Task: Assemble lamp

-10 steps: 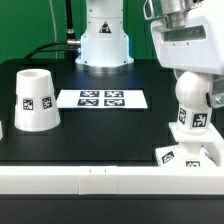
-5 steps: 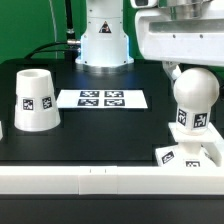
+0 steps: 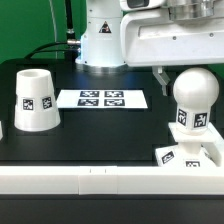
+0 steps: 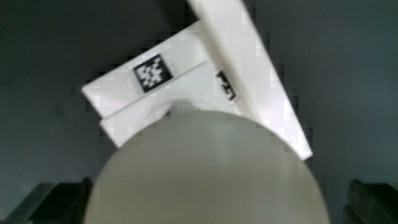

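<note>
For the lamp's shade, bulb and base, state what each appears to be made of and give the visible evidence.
Shade: probably matte white plastic; even, dull surface, no glare.
Bulb: likely the same plastic, not glass; opaque, with only a soft sheen.
Base: apparently matte white plastic too; flat slab, crisp edges, no shine.

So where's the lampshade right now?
The shade stands at the exterior view's left, beside the marker board, well apart from the bulb.
</note>
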